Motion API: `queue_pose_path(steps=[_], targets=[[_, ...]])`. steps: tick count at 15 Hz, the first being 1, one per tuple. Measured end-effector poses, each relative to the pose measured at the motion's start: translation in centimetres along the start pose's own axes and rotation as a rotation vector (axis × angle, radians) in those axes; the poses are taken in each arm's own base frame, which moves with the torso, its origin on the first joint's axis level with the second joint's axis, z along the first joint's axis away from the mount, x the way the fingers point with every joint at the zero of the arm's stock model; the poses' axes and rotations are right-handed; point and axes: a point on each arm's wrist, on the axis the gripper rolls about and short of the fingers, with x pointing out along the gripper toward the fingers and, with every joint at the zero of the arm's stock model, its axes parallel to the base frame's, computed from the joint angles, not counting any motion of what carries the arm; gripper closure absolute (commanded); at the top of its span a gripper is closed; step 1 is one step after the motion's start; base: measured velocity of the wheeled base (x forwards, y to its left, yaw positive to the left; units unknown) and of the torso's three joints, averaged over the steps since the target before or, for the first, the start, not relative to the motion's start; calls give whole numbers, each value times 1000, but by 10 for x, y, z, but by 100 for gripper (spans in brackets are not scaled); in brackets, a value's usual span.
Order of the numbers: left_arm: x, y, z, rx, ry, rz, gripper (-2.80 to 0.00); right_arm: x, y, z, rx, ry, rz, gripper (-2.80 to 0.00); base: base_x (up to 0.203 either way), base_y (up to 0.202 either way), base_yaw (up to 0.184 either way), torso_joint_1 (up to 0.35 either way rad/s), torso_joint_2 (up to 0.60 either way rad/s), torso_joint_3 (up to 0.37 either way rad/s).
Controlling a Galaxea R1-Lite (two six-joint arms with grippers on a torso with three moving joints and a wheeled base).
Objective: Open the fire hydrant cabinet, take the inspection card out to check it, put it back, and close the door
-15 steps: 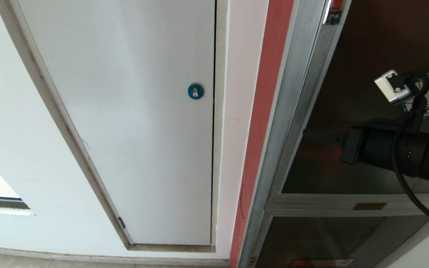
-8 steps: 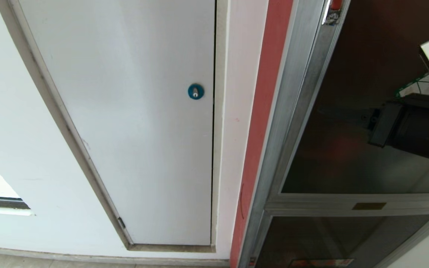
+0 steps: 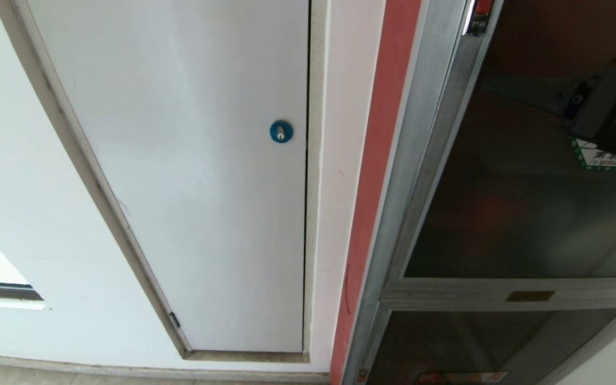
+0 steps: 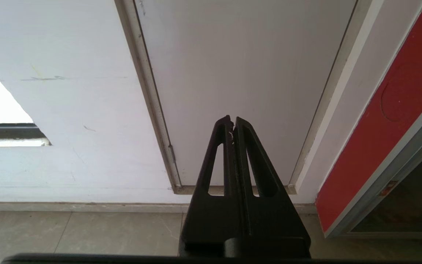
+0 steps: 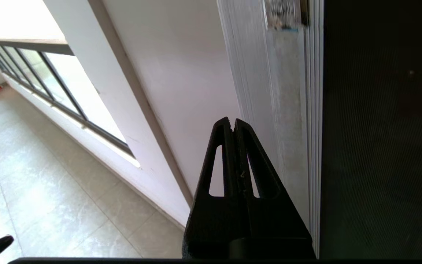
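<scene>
The landmark here is the silver frame (image 3: 425,133) of the cabinet, a ribbed metal upright running top to bottom through the head view. Left of the frame lies a plain white panel (image 3: 190,176), smooth and matt, with a small blue round lock (image 3: 281,131) near its frame-side edge; a red painted strip (image 3: 377,160) separates the wall from the frame. The left end effector (image 4: 232,123) is parked low before that white panel, its black slotted fingers pressed together on nothing, well left of the frame. Right of the frame is the door (image 3: 522,214), a dark tinted glass pane, glossy and reflective, still closed, with a small red latch (image 3: 482,6) at the frame's top in the head view and a green-edged white sticker (image 3: 602,159) partly hidden by the right arm. The right end effector (image 5: 232,124) is also fully closed and empty, its tips pointing level toward the frame just beside the door's latch-side edge; I judge it far the nearer arm for the opening. The latch lies farther up the frame from those tips, along the frame's long upright axis, so the next reach likely runs upward along that edge. The card is not visible; presumably it sits behind the dark glass.
</scene>
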Motion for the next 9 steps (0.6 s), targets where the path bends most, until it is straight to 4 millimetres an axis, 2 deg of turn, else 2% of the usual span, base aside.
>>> queue_pose_path(steps=[9], targets=[[0,0,0,0,0,0,0,2,10,39,-34,-85,37,0,0,0,0,0,0,0]])
